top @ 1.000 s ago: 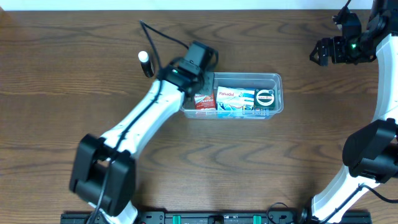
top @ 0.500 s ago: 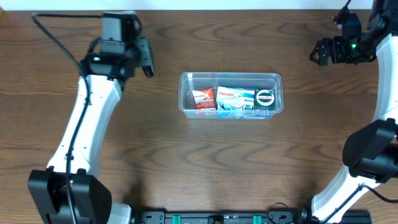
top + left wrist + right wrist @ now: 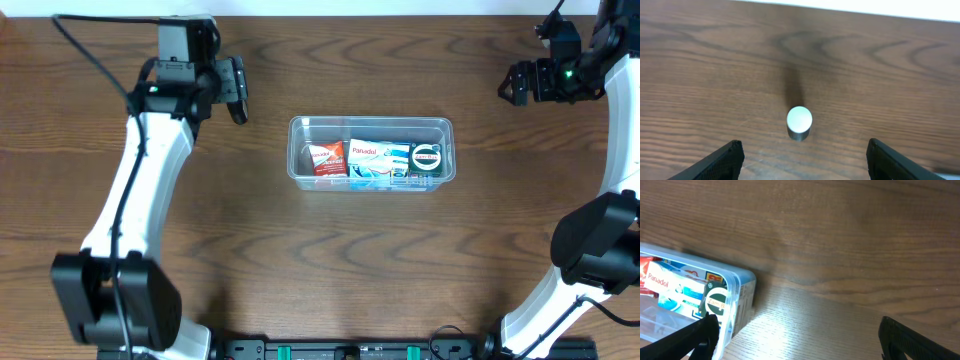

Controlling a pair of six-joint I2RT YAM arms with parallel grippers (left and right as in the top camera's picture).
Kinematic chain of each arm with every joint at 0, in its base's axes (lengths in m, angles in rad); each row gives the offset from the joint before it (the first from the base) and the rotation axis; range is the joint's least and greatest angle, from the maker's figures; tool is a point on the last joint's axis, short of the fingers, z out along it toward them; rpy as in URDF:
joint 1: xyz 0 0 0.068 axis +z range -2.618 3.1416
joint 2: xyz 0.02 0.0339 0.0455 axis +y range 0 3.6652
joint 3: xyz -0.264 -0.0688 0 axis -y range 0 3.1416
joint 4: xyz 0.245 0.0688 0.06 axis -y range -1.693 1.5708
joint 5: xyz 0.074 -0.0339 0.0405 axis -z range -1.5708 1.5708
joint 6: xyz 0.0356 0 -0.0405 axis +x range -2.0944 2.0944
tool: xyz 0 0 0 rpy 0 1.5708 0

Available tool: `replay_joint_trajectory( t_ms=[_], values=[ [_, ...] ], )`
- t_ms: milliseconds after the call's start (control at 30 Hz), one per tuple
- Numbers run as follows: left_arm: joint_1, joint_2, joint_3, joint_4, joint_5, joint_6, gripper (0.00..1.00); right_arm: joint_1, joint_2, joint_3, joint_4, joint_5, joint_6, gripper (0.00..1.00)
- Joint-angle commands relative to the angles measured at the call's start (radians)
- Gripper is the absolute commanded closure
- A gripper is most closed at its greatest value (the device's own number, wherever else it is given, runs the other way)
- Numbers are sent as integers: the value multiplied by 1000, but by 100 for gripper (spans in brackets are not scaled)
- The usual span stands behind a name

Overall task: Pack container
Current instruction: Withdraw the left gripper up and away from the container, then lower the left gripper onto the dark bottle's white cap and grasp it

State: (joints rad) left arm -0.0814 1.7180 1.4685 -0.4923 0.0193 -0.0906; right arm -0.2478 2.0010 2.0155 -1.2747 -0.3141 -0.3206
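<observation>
The container (image 3: pixel 440 125), a clear tub, sits mid-table holding a red box (image 3: pixel 326 158), a Panadol box (image 3: pixel 372 160) and a green box with a round white label. My left gripper (image 3: pixel 238 92) hovers at the back left, open and empty. In the left wrist view a small upright cylinder with a white cap (image 3: pixel 799 122) stands on the table just ahead of the left gripper (image 3: pixel 803 150). My right gripper (image 3: pixel 512 84) is open and empty at the back right. The right wrist view shows the right gripper (image 3: pixel 800 345) beside the container's end (image 3: pixel 742 287).
The dark wooden table (image 3: pixel 350 260) stretches round the container. Its pale back edge (image 3: pixel 850 10) runs just behind the cylinder. The right arm's base (image 3: pixel 590 250) stands at the right side.
My left arm has swung from the container's left end to the table's back left and its jaws have opened. The right arm has not moved.
</observation>
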Motion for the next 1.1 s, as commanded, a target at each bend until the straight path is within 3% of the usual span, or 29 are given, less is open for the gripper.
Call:
replay_joint_trajectory(
  t_ms=[0,733,867,1067],
  values=[
    [-1,62,10,23,-3,19,21,-7,0,18,0,-3,14,1],
    [-3,262,10,117,-4,19,22,-7,0,18,0,-3,14,1],
    [-3,271,10,117,-4,19,26,-7,0,18,0,-3,14,1],
    [-3,271,10,121,-5,19,42,-7,0,18,0,-3,14,1]
  ],
)
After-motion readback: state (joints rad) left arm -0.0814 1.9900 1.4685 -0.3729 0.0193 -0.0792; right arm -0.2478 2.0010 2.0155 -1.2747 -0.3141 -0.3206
